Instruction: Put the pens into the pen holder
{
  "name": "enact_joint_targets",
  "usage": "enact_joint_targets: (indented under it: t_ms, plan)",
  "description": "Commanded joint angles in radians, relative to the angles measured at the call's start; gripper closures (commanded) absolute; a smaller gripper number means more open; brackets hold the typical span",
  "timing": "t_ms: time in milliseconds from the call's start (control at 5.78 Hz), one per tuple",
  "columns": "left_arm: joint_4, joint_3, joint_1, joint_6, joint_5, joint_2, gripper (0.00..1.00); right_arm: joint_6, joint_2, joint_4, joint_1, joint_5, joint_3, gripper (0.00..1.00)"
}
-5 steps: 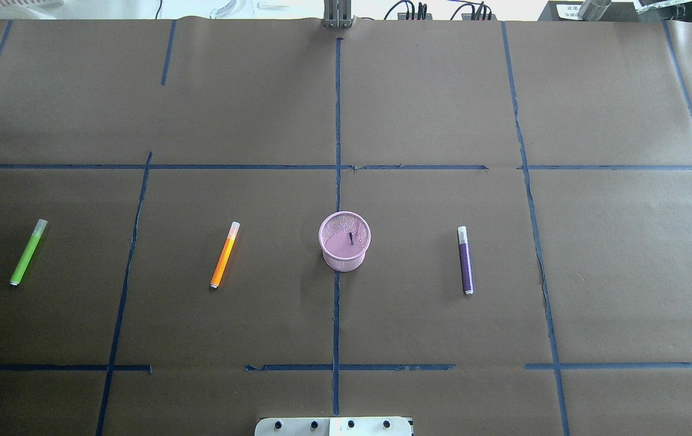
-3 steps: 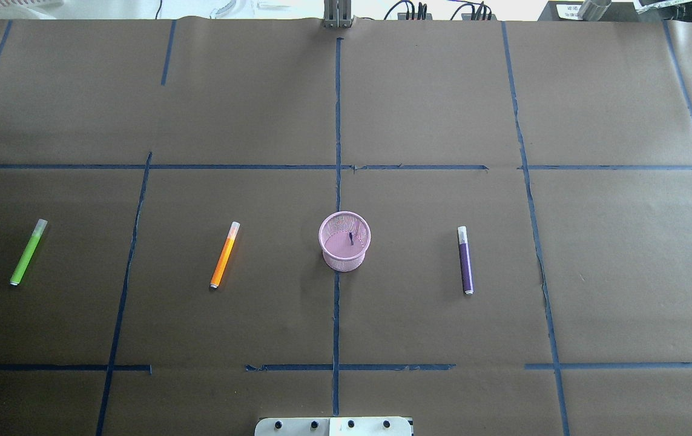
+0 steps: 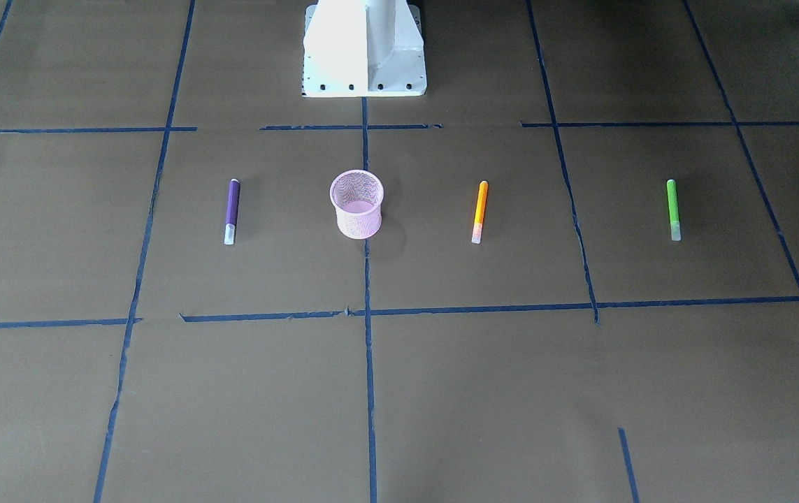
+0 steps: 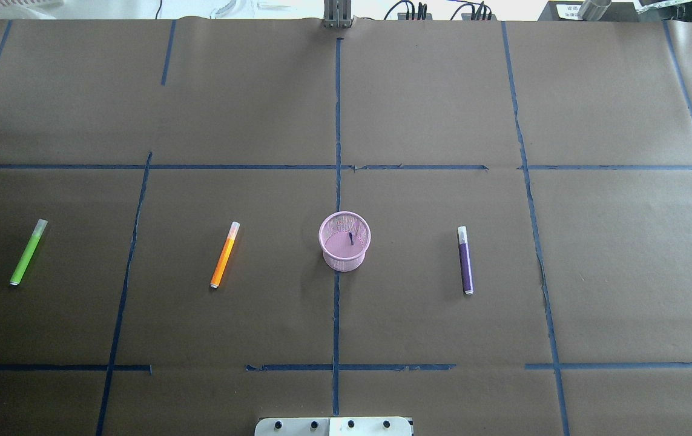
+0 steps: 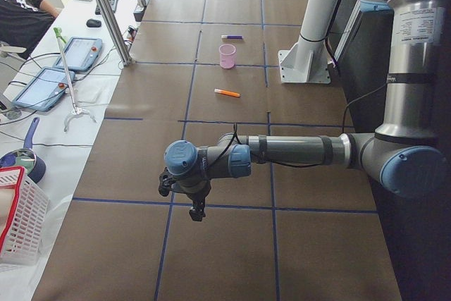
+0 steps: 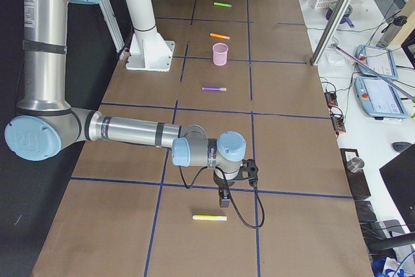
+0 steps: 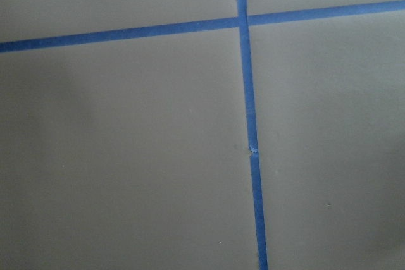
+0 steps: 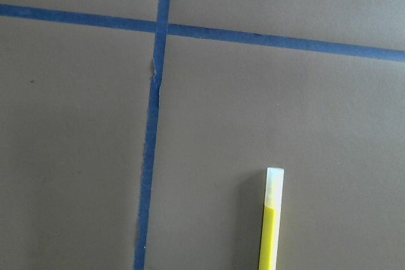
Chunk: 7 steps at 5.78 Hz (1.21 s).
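Observation:
The pink mesh pen holder stands upright at the table's middle, also in the front view. The orange pen and the green pen lie to its left, the purple pen to its right. All three lie flat and apart from the holder. My left gripper shows only in the exterior left view, high over bare paper far from the pens. My right gripper shows in the exterior right view, and its tip at the top edge of the exterior left view. I cannot tell whether either is open or shut.
A yellow pen lies on the paper just beside my right gripper and shows in the right wrist view. The white robot base stands at the near edge. Blue tape lines cross the brown paper.

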<state>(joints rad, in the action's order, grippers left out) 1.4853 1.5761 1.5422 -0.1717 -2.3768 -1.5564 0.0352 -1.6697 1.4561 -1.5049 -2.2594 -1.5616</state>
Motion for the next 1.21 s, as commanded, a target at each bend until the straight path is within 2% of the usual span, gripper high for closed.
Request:
enact_joint_targets:
  t_ms: [0,173,519,692,865,1038]
  plan:
    - [0.003,0.012,-0.01,0.093,-0.001,-0.066,0.0,0.008,-0.005,0.0,0.0,-0.002,0.009,0.0]
    - [0.001,0.013,-0.074,0.18,-0.001,-0.141,0.0,0.009,-0.019,-0.026,0.0,0.0,0.024,0.0]
    - [0.012,0.012,-0.251,0.369,-0.001,-0.272,0.0,0.006,-0.038,-0.197,0.0,0.0,0.163,0.0]
    - [0.013,0.009,-0.31,0.429,-0.001,-0.309,0.0,0.011,-0.041,-0.222,0.0,-0.002,0.22,0.0]
    - [0.026,-0.001,-0.321,0.425,0.001,-0.309,0.0,0.005,-0.068,-0.276,0.0,-0.002,0.233,0.0]
    - [0.071,-0.008,-0.341,0.425,0.002,-0.295,0.0,0.005,-0.07,-0.281,0.0,-0.005,0.244,0.0]
